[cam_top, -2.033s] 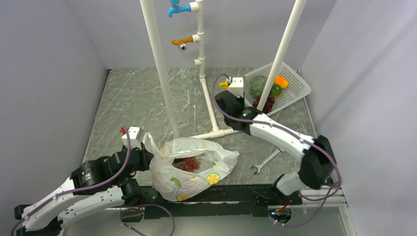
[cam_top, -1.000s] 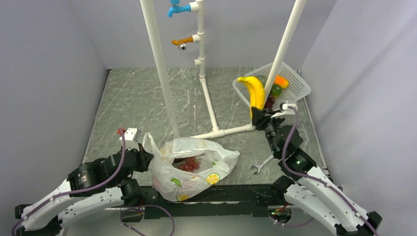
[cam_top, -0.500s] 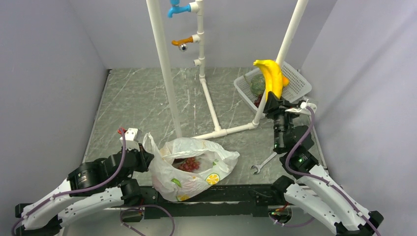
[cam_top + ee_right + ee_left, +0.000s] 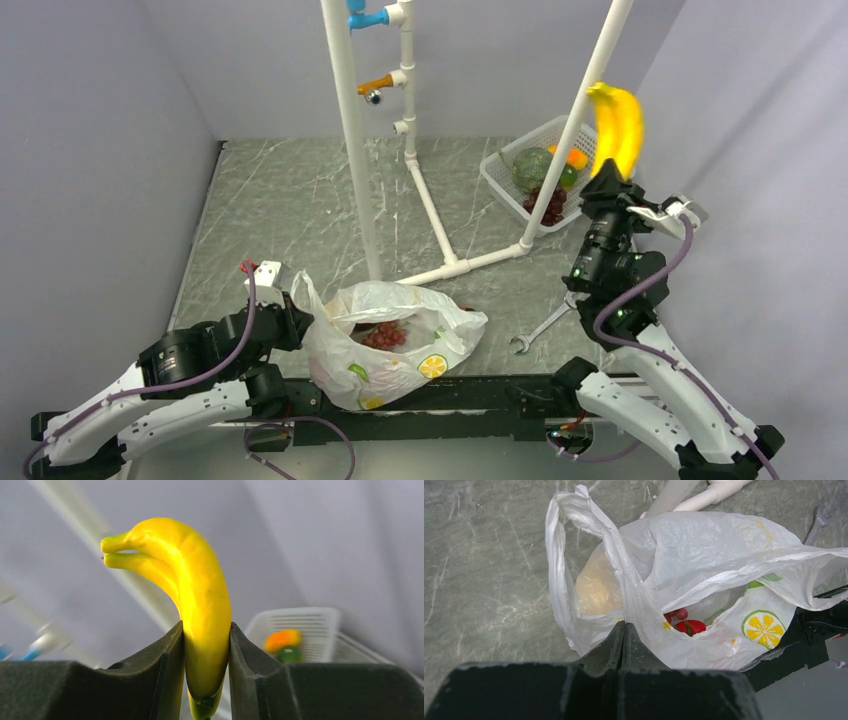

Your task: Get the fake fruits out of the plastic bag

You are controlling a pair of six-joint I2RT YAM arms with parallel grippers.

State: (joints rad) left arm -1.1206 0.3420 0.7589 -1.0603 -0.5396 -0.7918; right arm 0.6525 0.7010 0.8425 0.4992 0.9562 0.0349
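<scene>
The plastic bag (image 4: 395,340), white with lemon prints, lies open at the near edge. A light red grape bunch (image 4: 385,333) shows in its mouth. In the left wrist view the bag (image 4: 684,575) holds a red fruit (image 4: 691,626) and grapes (image 4: 678,614). My left gripper (image 4: 293,322) is shut on the bag's left rim, and the wrist view shows it (image 4: 624,626) pinching the film. My right gripper (image 4: 607,178) is shut on the yellow banana (image 4: 615,125) and holds it upright, high at the right. The right wrist view shows the banana (image 4: 200,595) between the gripper (image 4: 206,645) fingers.
A white basket (image 4: 560,165) at the back right holds a green melon (image 4: 531,167), dark grapes (image 4: 545,203) and an orange and a green fruit (image 4: 282,645). A white pipe frame (image 4: 420,180) with toy taps stands mid-table. A wrench (image 4: 540,330) lies right of the bag.
My right arm swung from the table's middle to the right and rose, carrying the banana up past the basket. The pipe frame shifted slightly. The left gripper and bag stayed put.
</scene>
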